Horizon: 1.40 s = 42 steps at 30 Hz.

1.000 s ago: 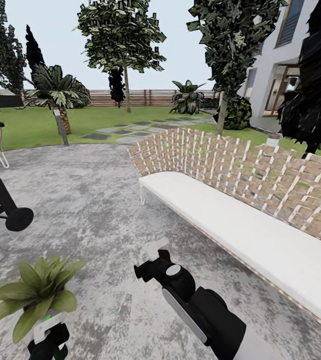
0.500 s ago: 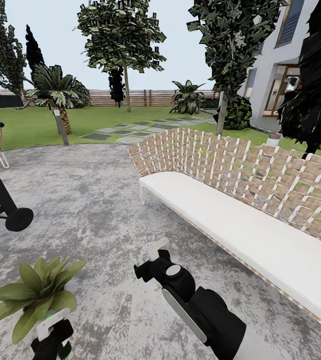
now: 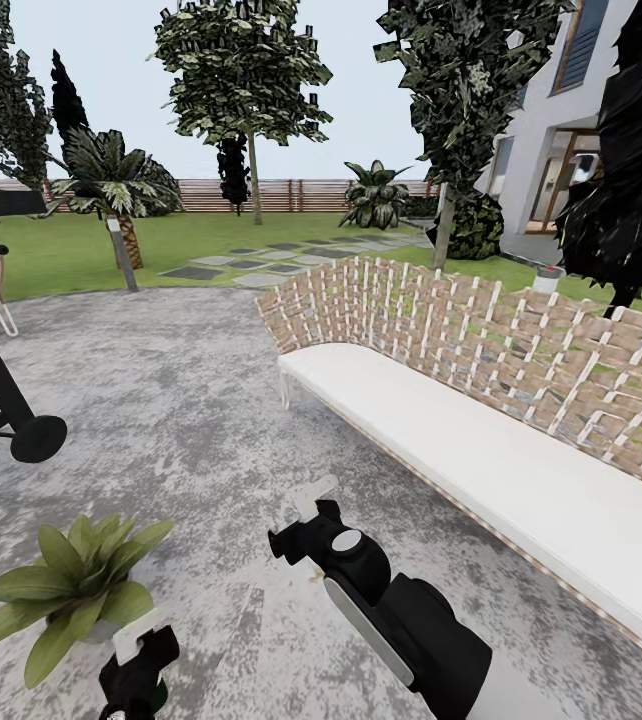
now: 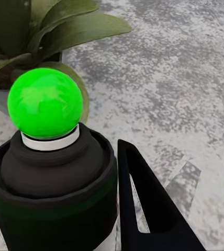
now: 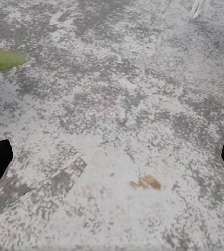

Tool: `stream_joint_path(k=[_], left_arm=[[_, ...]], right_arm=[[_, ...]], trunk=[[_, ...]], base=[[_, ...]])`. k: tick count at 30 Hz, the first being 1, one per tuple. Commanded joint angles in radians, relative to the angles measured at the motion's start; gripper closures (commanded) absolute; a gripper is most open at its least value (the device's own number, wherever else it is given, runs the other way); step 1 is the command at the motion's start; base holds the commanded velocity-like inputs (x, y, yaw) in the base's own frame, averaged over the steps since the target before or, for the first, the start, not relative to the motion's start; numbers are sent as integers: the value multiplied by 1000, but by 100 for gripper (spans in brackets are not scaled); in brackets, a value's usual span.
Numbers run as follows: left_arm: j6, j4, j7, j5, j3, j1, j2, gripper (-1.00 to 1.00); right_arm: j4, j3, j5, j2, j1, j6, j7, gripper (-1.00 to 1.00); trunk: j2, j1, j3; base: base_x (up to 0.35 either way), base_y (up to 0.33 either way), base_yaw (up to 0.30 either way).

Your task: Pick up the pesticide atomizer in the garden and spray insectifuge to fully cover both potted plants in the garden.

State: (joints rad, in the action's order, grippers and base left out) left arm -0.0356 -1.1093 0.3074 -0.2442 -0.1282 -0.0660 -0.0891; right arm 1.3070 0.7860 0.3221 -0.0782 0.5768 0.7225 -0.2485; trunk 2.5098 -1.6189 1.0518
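**One plant, one bottle, two grippers on the stone patio**

There is one big grey stone patio [image 3: 181,400]. One long bench [image 3: 481,450] with a white seat and a woven back stands along the patio's right side. One black stand [image 3: 6,400] with a round foot sits at the patio's left edge. Far back there is one brown fence [image 3: 281,195] behind the lawn.

One potted plant [image 3: 71,585] with broad green leaves sits on the patio near the front left.

The right gripper [image 3: 306,505] hangs over the bare stone, and its two fingers are spread wide apart.

The left gripper [image 3: 141,655] is just beside the plant. It is closed around the one pesticide atomizer [image 4: 52,172]. The bottle's round spray head glows bright green in the left wrist view, just in front of the plant's leaves.

Since a second ago, the left gripper has moved a little to the right, away from the leaves. The right gripper has stayed put.
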Motion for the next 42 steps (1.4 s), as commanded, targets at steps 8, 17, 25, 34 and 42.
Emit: stream_joint_path(k=[8,17,25,34,42], left_arm=[[114,-51,12,-5,25,-12,-10,100],[255,-63,201,-188,36,-108,-18,100],[93,136,235,-235,35,-185,-16,100],[37,-5,411,-243,120,-184,-17,100],[37,5,416,-329,141,-184,-15,100]], right_arm=[[3,1,0,0,0,0,0,-100],[15,0,-2,0,0,0,-1,-100],[50,-1,-2,1,0,5,-2,-100],[48,-1,-2,0,0,6,-2,-100],[49,0,-2,0,0,6,-3,-100]], trunk=[[0,0,0],[0,0,0],[0,0,0],[0,0,0],[0,0,0]], base=[[0,0,0],[0,0,0],[0,0,0],[0,0,0],[0,0,0]])
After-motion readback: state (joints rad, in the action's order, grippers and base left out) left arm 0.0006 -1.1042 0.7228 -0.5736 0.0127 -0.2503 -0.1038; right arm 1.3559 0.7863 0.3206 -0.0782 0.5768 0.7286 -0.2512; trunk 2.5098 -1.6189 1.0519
